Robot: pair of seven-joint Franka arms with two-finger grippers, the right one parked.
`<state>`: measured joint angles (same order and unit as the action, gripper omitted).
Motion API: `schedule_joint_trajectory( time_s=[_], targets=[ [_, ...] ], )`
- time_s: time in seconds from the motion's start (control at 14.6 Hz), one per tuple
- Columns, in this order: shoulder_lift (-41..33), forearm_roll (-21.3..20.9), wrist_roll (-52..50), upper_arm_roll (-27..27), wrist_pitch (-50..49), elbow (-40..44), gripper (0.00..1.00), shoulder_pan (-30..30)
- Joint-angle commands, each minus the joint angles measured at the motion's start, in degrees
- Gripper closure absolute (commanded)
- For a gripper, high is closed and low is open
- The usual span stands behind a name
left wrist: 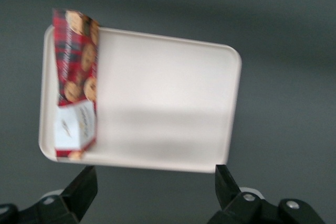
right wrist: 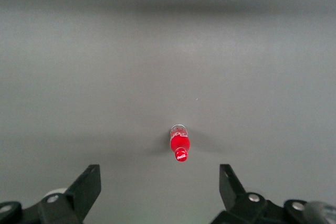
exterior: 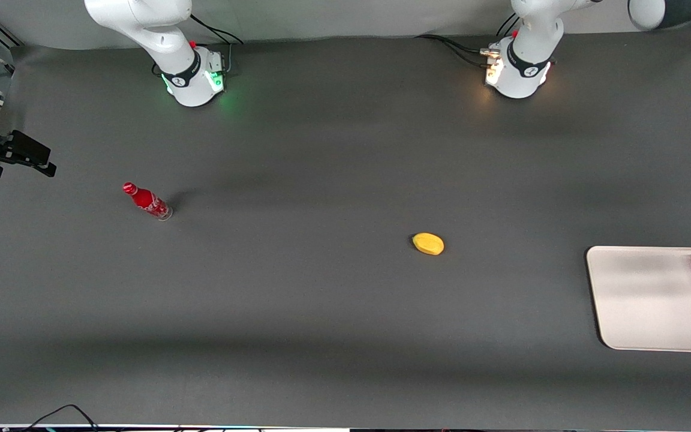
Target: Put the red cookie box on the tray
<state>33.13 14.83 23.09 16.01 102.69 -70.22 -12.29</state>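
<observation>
Red cookie box [left wrist: 76, 85] lies flat on tray [left wrist: 168, 103] along one short edge, one end poking over the rim; at right edge of front frame. Gripper [left wrist: 155, 192] hovers high above tray, fingers [left wrist: 84, 187] spread wide, holding nothing. Box: glossy carton, white label. Tray: smooth cream, rounded corners. Yellow rounded object [exterior: 428, 243] mid-frame, red bottle [exterior: 147, 201] left, dark matte table [exterior: 297, 312].

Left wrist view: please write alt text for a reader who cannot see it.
The red cookie box lies flat on the cream tray, along one of its short edges, one end jutting slightly over the rim. The open claw hangs above the dark table, holding nothing.
</observation>
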Motion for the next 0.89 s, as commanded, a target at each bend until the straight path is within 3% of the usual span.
schedule_joint_trajectory(
  time_s=[0.0, 0.21, 0.34, 0.62, 0.82],
  targets=[
    [-18.06, -7.70, -10.33, -4.64, -4.06, -17.55, 0.00, 4.38],
    [-31.07, -8.58, -16.21, -10.62, -3.28, -28.98, 0.00, 4.47],
    [-36.79, -13.92, -21.65, -15.72, -4.07, -31.99, 0.00, 4.90],
    [-43.49, -14.74, -25.20, -22.41, -5.82, -34.46, 0.00, 4.91],
    [-44.55, -14.74, -26.25, -23.65, -7.41, -34.28, 0.00, 4.91]
  ],
)
